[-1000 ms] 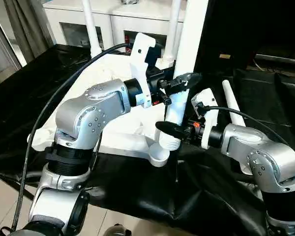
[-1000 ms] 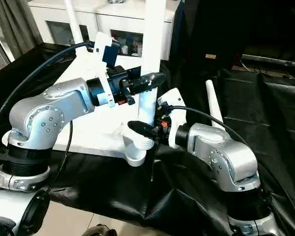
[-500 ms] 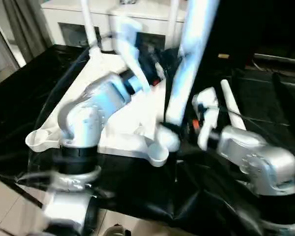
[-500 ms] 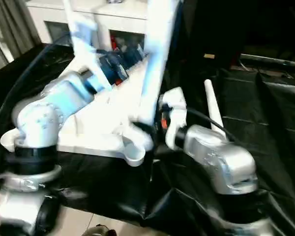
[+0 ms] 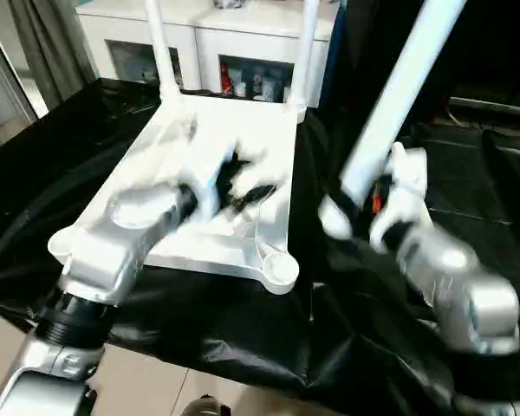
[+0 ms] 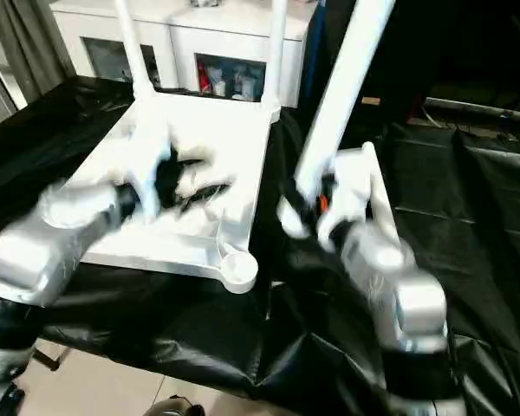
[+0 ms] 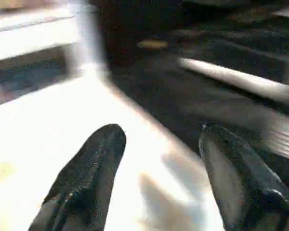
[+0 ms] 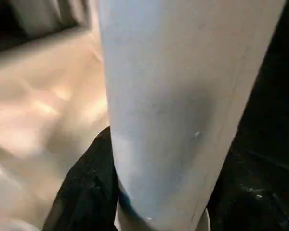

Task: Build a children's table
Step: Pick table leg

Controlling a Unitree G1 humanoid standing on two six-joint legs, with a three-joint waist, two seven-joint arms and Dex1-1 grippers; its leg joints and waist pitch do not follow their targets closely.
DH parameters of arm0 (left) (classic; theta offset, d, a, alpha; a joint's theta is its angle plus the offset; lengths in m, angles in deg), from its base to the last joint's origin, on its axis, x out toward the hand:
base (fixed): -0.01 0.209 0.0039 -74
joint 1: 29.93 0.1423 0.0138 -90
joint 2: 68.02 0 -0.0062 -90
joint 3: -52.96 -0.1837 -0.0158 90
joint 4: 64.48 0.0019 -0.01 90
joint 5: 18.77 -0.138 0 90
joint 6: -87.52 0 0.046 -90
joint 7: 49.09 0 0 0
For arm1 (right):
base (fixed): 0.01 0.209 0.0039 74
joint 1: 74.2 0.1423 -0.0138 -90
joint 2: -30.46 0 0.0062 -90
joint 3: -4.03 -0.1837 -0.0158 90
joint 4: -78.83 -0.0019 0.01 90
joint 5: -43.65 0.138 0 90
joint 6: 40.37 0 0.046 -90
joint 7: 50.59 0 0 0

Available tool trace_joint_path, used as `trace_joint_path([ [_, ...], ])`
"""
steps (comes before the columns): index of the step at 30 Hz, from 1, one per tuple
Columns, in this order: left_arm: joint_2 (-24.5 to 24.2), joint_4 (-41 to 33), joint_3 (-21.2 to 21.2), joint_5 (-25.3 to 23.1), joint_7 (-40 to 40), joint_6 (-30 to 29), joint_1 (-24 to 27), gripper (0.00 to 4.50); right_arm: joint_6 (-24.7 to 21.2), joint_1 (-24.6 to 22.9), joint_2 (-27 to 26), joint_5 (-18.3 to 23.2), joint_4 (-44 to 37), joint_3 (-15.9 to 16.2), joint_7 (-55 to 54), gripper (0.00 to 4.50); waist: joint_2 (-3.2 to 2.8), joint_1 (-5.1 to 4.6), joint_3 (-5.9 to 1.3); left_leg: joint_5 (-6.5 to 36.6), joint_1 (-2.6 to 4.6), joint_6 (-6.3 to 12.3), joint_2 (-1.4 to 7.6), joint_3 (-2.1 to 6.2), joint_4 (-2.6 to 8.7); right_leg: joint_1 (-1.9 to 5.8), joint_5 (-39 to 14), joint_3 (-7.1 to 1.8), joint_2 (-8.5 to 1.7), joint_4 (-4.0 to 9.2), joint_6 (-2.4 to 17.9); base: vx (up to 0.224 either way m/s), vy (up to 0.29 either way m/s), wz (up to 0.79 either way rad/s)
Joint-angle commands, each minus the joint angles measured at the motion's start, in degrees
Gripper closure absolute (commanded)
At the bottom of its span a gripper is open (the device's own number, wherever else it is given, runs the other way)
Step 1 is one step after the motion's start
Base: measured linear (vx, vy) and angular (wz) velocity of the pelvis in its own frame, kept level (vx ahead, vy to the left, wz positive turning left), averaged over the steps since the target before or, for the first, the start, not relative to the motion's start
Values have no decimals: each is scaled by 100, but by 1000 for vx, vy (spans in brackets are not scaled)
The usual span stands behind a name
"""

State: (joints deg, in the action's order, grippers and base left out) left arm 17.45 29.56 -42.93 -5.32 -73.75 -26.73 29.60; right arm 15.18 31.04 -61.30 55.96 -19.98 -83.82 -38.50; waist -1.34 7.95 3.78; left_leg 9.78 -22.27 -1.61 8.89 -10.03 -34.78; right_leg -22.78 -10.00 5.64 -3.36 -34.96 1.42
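The table top [image 5: 217,156] lies upside down on a black sheet [image 5: 243,347], its near edge close to the sheet's front edge. Two legs [image 5: 159,43] stand upright in its far corner sockets. The near right socket [image 5: 280,270] is empty. The right gripper [image 5: 351,217] clamps a third leg [image 5: 399,95] beside the top's right edge; its long axis leans up and right. The left gripper [image 7: 159,159] hovers over the top, fingers [image 7: 94,163] spread, holding nothing. A fourth leg [image 7: 231,79] lies on the sheet.

My head cameras look down on the upturned table top [image 5: 217,165]; wrist cameras sit close behind their fingers [image 7: 84,178].
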Motion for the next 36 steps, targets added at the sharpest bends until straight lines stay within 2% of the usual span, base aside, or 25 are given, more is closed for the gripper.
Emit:
trace_joint_path([
  [1, 115, -57, 418, -143, 614, 240, 182, 155, -76, -134, -19, -141, -224, -181, -344, 259, -11, -46, -455, 1319, 131, -295, 437, 235, 441, 282, -1609, -390, -617, 474, 379, 0, 0, 0],
  [5, 556, -374, 872, -112, 1230, 577, 753, 155, 232, -536, -295, -165, -538, -531, -666, 259, 58, 79, -458, 967, 21, 280, 373, 175, 225, 404, -2034, -631, -1076, 581, 730, 0, 0, 0],
  [6, 665, -490, 847, -306, 1461, 796, 1110, 155, 291, -759, -456, -87, -708, -683, -717, 259, 73, 185, -437, 685, -111, 538, 424, 300, -107, 469, -2502, -918, -1563, 740, 794, 0, 0, 0],
  [9, 746, -637, 677, -577, 1698, 922, 1509, 155, 358, -996, -587, 14, -891, -768, -753, 259, 30, 238, -427, 646, -304, 525, 436, 528, -416, 484, -2763, -1095, -1759, 767, 893, 4, 78, -7],
  [11, 790, -676, 657, -630, 1784, 952, 1579, 155, 371, -1034, -607, 41, -924, -765, -800, 259, -3, 216, -384, 585, -176, 581, 345, 496, -175, 359, -2860, -824, -1371, 751, 999, -32, 169, 2],
  [13, 878, -809, 579, -702, 1887, 942, 1722, 155, 430, -1087, -678, -2, -890, -767, -967, 259, -91, 46, -372, 1129, 147, 801, 339, 312, 231, 163, -2687, -491, -787, 599, 824, -55, 213, 9],
  [14, 912, -840, 564, -726, 1922, 920, 1744, 155, 523, -1080, -707, -20, -857, -758, -992, 259, -187, -183, -405, 1750, 350, 867, 279, 214, 488, 31, -2352, -160, -293, 297, 490, -88, 261, 13],
  [15, 964, -867, 566, -781, 1947, 891, 1731, 155, 592, -1056, -759, -40, -848, -760, -997, 259, -229, -356, -375, 2565, 355, 717, 307, 85, 791, -98, -1803, 98, -4, -148, 246, -88, 261, 13],
  [16, 966, -867, 567, -783, 1948, 890, 1730, 155, 594, -1054, -761, -40, -848, -760, -996, 259, -260, -366, -372, 3337, 242, 515, 384, -27, 1043, -11, -1200, 291, 45, -709, 63, -98, 242, 17],
  [17, 973, -868, 559, -839, 1963, 916, 1707, 155, 642, -1051, -830, -48, -861, -767, -972, 259, -183, -424, -358, 3511, 237, 533, 397, -12, 1068, 32, -1012, 309, 9, -759, 14, -110, 167, 16],
  [18, 945, -858, 533, -917, 1979, 962, 1666, 155, 634, -1061, -827, -164, -851, -709, -995, 259, -22, -396, -323, 4007, 129, -172, 452, -263, 1152, 196, -1622, 116, -308, -593, 31, -110, 167, 16],
  [19, 929, -868, 516, -953, 1998, 915, 1628, 155, 622, -1071, -811, -248, -835, -668, -1022, 259, 141, -350, -380, 3730, 103, -470, 420, -280, 952, 259, -2455, -171, -611, -382, -35, -106, 98, 8],
  [20, 850, -904, 431, -1160, 2071, 913, 1591, 155, 550, -1076, -793, -271, -817, -643, -1024, 259, 299, -161, -375, 2901, 329, -540, 208, -79, -198, -191, -3991, -777, -1507, 557, -43, -114, 104, 13],
  [21, 732, -949, 286, -1419, 2103, 869, 1547, 155, 515, -1085, -802, -299, -794, -642, -1075, 259, 122, -263, -371, 940, -142, -197, 17, 754, -1217, 35, -4745, -1140, -1973, 807, 14, -114, 104, 13],
  [22, 650, -979, 184, -1596, 2121, 838, 1519, 155, 491, -1089, -812, -310, -780, -647, -1110, 259, 98, -380, -242, 475, -240, -667, 26, 910, -997, 217, -4572, -302, -1492, 611, 302, -54, 168, -25],
  [23, 697, -1013, 172, -1548, 2109, 820, 1511, 155, 556, -1101, -791, -354, -761, -615, -1105, 259, -99, -446, -268, 1305, -45, -955, 92, 960, -488, 189, -4136, 98, -944, 381, 421, -25, 208, -36],
  [24, 755, -1040, 187, -1468, 2096, 801, 1514, 155, 622, -1111, -775, -390, -747, -586, -1104, 259, -398, -718, -370, 3145, 135, -1442, 596, 1554, 414, 169, -1951, 62, -135, -404, 247, -25, 208, -36],
  [25, 855, -1071, 240, -1342, 2094, 751, 1513, 155, 728, -1122, -747, -566, -747, -531, -1212, 259, -399, -719, -432, 3342, 191, -1462, 946, 1719, 600, 35, -1069, -44, -135, -664, 169, -103, 180, 11],
  [26, 930, -1083, 272, -1265, 2100, 710, 1510, 155, 732, -1123, -753, -493, -740, -532, -1138, 259, -556, -735, -377, 3560, 96, -1421, 984, 1688, 720, -78, -709, -69, -51, -973, -38, -104, 93, 3],
  [27, 974, -1095, 266, -1256, 2111, 718, 1514, 155, 737, -1140, -768, -375, -770, -550, -1030, 259, -531, -768, -404, 3460, 156, -1003, 1042, 1751, 724, -179, -929, -112, -56, -1055, -30, -104, 93, 3],
  [30, 1090, -1113, 305, -1202, 2140, 703, 1526, 155, 721, -1150, -801, -285, -805, -593, -977, 259, -415, -738, -467, 3832, 167, -100, 723, 1553, 804, 64, -1164, -239, -59, -862, 109, -107, -30, -11],
  [32, 1114, -1100, 324, -1138, 2104, 506, 1489, 155, 762, -1160, -801, -281, -810, -593, -971, 259, -137, -679, -502, 3249, 65, 245, 293, 1350, 637, 277, -1329, -539, -283, -241, 410, -122, -123, -18],
  [33, 1083, -1089, 307, -1122, 2035, 558, 1489, 155, 774, -1175, -818, -244, -819, -596, -931, 259, 170, -377, -516, 963, -139, 2, -232, 640, -444, 328, -2933, -705, -1004, 639, 39, -119, -134, -17],
  [34, 1026, -1075, 292, -1089, 1883, 739, 1521, 155, 781, -1196, -815, -253, -839, -562, -883, 259, 160, -284, -562, 496, -202, 10, -181, 614, -428, 406, -3213, -875, -981, 606, -291, -131, -159, -18],
  [36, 1000, -1084, 303, -1044, 1761, 831, 1571, 155, 783, -1208, -783, -311, -859, -494, -852, 259, 181, -232, -441, 213, -310, -90, -114, 544, -315, 377, -4139, -754, -888, 588, -1056, -116, -157, -25],
])
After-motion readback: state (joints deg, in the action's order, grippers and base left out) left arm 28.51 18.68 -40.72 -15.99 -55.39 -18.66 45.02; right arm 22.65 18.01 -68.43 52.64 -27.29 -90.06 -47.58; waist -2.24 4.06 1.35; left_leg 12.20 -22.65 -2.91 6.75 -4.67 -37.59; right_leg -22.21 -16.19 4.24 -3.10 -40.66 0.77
